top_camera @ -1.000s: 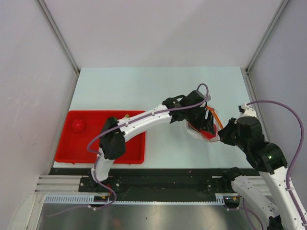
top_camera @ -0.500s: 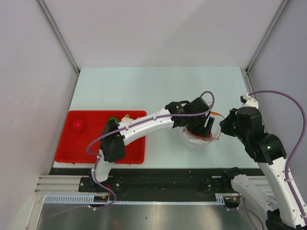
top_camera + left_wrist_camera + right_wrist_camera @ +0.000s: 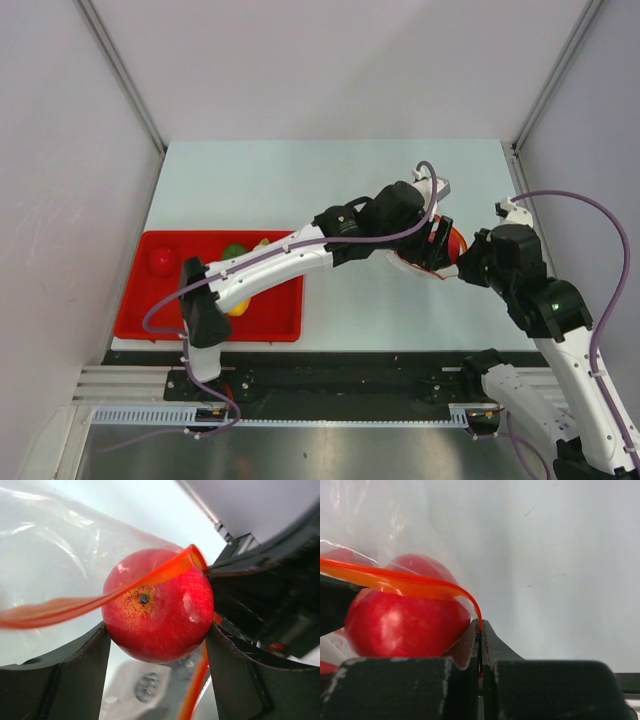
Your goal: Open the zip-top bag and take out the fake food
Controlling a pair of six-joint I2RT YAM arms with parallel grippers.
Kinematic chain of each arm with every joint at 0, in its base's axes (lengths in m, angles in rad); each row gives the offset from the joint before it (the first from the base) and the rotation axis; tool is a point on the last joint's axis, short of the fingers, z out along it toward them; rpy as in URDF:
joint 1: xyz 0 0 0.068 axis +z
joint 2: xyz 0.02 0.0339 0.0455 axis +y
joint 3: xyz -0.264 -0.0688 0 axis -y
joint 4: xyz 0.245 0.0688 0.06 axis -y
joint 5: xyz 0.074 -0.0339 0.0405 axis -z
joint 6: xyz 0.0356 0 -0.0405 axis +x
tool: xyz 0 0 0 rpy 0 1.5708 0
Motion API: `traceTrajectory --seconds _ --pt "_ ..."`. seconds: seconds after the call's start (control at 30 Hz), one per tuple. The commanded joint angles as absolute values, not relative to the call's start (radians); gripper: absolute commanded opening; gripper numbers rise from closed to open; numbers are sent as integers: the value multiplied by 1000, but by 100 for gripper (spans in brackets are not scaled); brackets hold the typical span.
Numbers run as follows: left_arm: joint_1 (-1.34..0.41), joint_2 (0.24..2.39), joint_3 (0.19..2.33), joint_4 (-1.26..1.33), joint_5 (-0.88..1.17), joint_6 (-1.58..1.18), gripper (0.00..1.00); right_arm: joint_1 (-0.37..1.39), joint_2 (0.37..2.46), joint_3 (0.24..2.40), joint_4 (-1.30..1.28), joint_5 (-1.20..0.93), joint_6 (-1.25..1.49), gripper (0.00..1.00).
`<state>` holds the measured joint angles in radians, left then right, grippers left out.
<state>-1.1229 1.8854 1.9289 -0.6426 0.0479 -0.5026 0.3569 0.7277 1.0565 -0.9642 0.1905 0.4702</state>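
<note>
Apple (image 3: 159, 611) now clamped between wide-set left fingers (image 3: 65, 680), raised to the mouth of the zip-top bag (image 3: 55, 540); right fingers (image 3: 496, 647), closed tight, pinch its zip strip (image 3: 395, 580); removal looks close.

The left arm (image 3: 270, 262) stretches from the lower left of the overhead frame diagonally up to right of centre. Its left gripper (image 3: 437, 248) has its jaws clamped on either side of a red apple (image 3: 157, 612). The right arm (image 3: 560, 320) bends in from the lower right, and the right gripper (image 3: 462, 270) has its jaws pinched flat on the zip-top bag (image 3: 395, 582) edge.
</note>
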Motion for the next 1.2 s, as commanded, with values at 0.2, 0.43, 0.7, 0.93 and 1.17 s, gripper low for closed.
traceTrajectory --seconds 0.2,0.43,0.7,0.93,1.17 --pt "-1088 1681 1697 -186 228 -440 0 348 713 1051 -1017 244 474 0" --pt "-1020 1617 1534 -86 285 -635 0 344 661 1049 -1049 296 505 0" --pt "-965 1624 1471 29 374 -797 0 344 644 1008 -1066 282 540 0" --pt "-937 1658 1433 319 520 -1099 0 344 640 973 -1078 261 601 0" --pt "-937 1701 1447 561 610 -1287 0 344 683 979 -1039 264 594 0"
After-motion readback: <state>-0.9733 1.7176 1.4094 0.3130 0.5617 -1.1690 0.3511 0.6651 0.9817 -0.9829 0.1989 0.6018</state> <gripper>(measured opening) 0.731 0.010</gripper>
